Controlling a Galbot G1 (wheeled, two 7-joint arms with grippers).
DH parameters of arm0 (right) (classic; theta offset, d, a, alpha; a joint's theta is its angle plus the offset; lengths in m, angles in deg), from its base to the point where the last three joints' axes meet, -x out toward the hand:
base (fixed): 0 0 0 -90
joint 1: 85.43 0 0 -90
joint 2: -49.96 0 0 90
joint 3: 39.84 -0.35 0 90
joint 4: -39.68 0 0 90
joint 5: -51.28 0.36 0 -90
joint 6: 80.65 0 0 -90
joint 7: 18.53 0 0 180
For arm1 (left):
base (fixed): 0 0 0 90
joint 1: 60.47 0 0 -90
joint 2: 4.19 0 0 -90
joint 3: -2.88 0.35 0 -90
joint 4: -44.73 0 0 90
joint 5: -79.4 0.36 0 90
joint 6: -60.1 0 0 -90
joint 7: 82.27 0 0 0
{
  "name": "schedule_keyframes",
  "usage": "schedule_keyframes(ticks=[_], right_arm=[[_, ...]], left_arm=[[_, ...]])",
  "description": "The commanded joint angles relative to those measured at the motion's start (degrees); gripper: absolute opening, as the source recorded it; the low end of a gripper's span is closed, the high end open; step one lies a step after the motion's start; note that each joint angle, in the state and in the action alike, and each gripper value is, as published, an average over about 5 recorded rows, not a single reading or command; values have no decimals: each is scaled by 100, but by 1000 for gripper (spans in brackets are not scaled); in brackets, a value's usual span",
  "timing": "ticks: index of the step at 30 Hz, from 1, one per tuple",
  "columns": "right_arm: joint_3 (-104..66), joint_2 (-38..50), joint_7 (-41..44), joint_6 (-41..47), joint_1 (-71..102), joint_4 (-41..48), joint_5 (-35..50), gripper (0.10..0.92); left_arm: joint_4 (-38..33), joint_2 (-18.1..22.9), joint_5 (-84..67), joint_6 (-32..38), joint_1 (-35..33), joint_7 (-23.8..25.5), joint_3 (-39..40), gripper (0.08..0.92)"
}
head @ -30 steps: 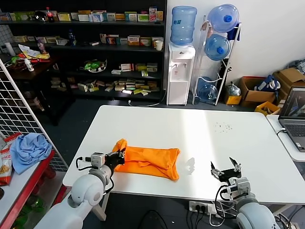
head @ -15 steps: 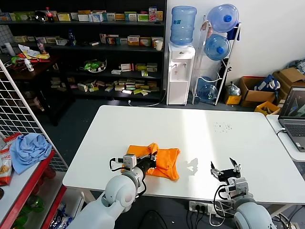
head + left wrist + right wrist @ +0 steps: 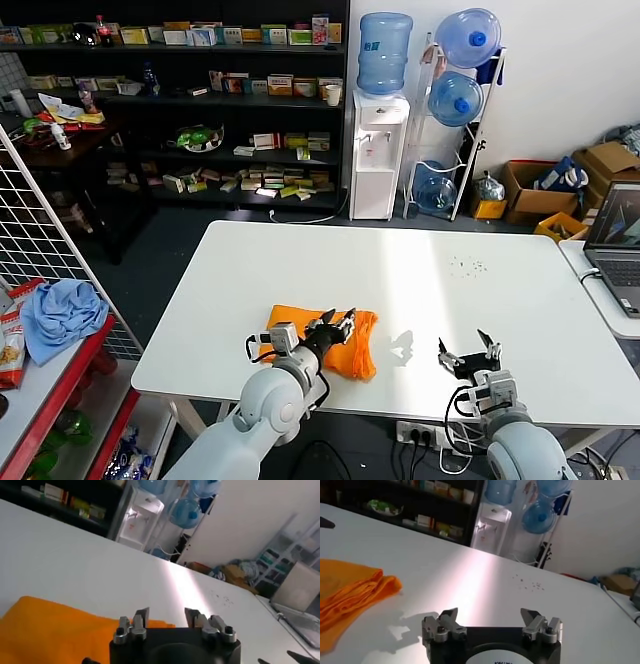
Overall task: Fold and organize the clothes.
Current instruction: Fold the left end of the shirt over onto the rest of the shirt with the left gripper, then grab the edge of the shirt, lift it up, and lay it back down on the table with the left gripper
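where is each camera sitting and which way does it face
Head view: on the head, looking down at the white table; both arms show, left claw open over the orange T-shirt, right claw open, parked at the near edge.
Left wrist view: behind its claw, facing across the shirt.
Right wrist view: behind its claw, facing across the table.
Shared: shirt and table.

Bright orange T-shirt on plain white table; light blue cloth; black claws.
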Motion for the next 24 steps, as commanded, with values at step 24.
schedule_keyframes(ticks=[24], right_arm=[[-21, 96, 152, -124, 163, 83, 7, 823]], left_arm=[[1154, -1327, -84, -766, -150, 2132, -1325, 823]])
